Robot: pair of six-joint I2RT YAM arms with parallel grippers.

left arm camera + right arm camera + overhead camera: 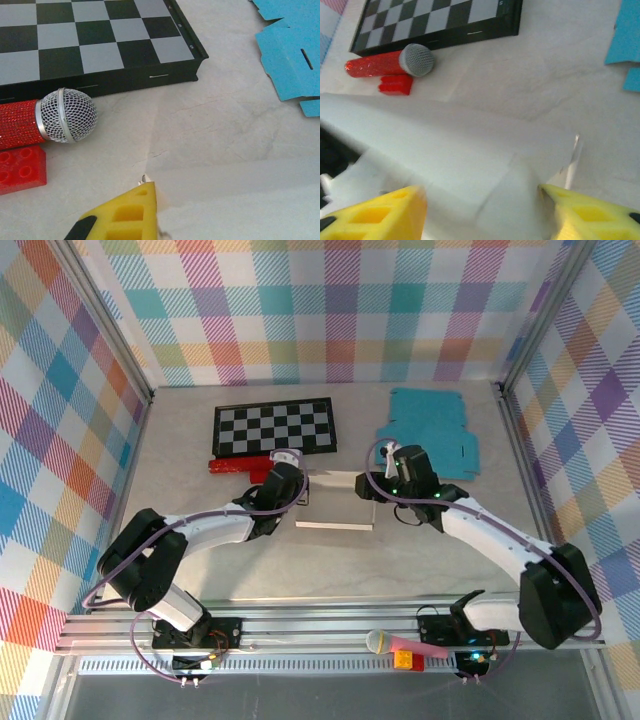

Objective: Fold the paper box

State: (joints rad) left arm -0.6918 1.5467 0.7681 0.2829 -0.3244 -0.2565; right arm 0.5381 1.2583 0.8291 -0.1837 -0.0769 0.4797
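The paper box lies part-raised just in front of the chessboard, on the side towards the arms; the left gripper is pressed together, apparently pinching the sheet's end below the chessboard's front edge; the right gripper stands spread, a raised flap between its fingers, unclamped. For a clean crease, the left should likely anchor the sheet while the right closes squarely on the flap and turns it along the scored line; a skewed pull could tear it.
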